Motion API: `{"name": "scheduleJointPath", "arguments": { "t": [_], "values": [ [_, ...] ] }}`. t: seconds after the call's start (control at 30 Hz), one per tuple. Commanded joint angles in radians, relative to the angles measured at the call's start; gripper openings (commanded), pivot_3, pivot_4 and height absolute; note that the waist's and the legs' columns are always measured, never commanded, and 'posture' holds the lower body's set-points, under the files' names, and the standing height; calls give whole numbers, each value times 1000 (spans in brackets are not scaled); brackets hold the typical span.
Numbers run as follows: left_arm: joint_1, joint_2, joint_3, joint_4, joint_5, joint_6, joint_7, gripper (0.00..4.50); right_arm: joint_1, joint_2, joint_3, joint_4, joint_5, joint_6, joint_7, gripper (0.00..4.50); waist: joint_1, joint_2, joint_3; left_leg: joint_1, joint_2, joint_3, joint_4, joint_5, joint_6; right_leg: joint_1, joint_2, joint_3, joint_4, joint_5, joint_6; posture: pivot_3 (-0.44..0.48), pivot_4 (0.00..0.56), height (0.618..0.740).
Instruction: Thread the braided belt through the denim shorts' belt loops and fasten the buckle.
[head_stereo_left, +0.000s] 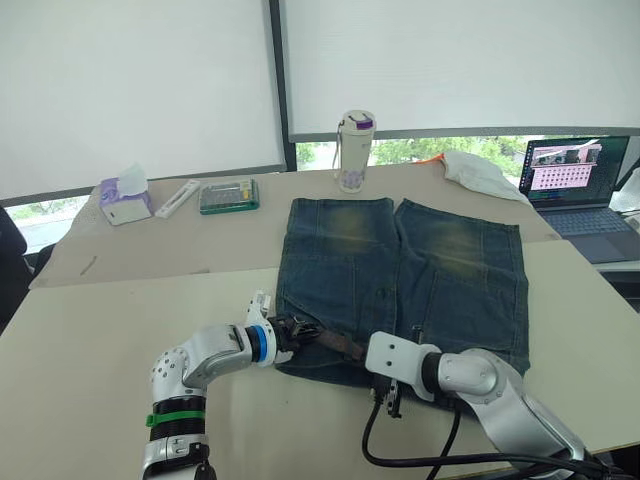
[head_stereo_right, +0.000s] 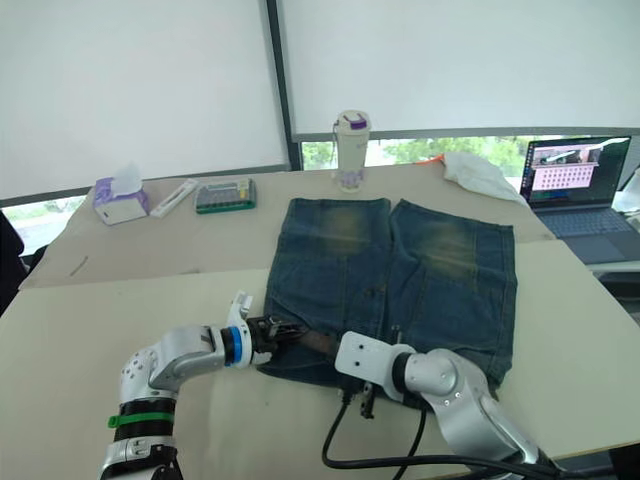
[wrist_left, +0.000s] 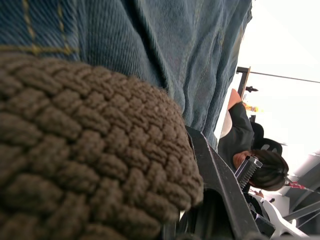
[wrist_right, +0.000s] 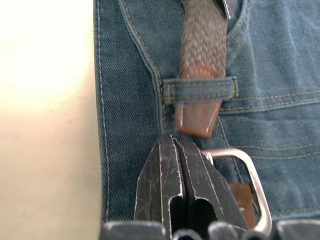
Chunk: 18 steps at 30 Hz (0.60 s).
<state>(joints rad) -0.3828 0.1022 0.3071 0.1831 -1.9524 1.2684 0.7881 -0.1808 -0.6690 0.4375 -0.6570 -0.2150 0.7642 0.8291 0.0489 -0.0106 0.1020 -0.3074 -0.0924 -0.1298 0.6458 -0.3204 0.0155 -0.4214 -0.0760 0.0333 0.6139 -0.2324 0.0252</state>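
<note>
The right gripper (wrist_right: 175, 150) has its fingers pressed together on nothing, tips resting on the waistband just short of the belt's leather tip (wrist_right: 197, 117), which pokes through a belt loop (wrist_right: 200, 90). The buckle (wrist_right: 245, 180) lies at four o'clock from those tips. The left gripper (head_stereo_left: 288, 331) pinches the braided belt (wrist_left: 85, 160) at the waistband's left end. The denim shorts (head_stereo_left: 400, 280) lie flat on the table (head_stereo_left: 100, 330), waistband nearest the robot. The belt looks soft and floppy, likely to bunch if pushed; the stiff leather tip seems the best place to grip and pull.
</note>
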Motion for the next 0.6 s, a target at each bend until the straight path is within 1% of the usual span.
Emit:
{"name": "scheduleJointPath", "arguments": {
  "t": [0.03, 0.1, 0.27, 0.4, 0.6],
  "values": [
    [10, -41, -29, -5, -20, -3, 5, 0, 8, 3, -13, -3, 27, -6, -5, 12, 0, 0, 0, 0, 0, 0, 0, 0, 0, 0, 0, 0, 0, 0, 0, 0, 150, 740],
    [18, -32, -43, 14, -20, 8, -4, 0, 8, -10, -21, -8, 30, -24, -4, 12, 1, 0, 0, 0, 0, 0, 0, 0, 0, 0, 0, 0, 0, 0, 0, 0, 150, 740],
    [17, 11, -58, 74, -20, 26, -49, 0, -5, -60, -43, -13, -44, -100, -66, 1554, 1, 0, 0, 0, 0, 0, 0, 0, 0, 0, 0, 0, 0, 0, 0, 0, 150, 740],
    [7, 28, -61, 102, -20, 27, -73, 0, 1, -110, -42, -37, -83, -177, -72, 1554, 3, 1, -1, 0, -1, 0, 0, 0, 0, 0, 0, -1, 0, 0, 0, 0, 150, 740],
    [-3, 27, -65, 126, -20, 29, -96, 0, -10, -99, -18, -14, -125, -233, -77, 1554, 4, 1, 0, 0, -1, 0, 0, 0, 0, 0, 0, -1, 0, 0, 0, 0, 150, 740]
  ]
}}
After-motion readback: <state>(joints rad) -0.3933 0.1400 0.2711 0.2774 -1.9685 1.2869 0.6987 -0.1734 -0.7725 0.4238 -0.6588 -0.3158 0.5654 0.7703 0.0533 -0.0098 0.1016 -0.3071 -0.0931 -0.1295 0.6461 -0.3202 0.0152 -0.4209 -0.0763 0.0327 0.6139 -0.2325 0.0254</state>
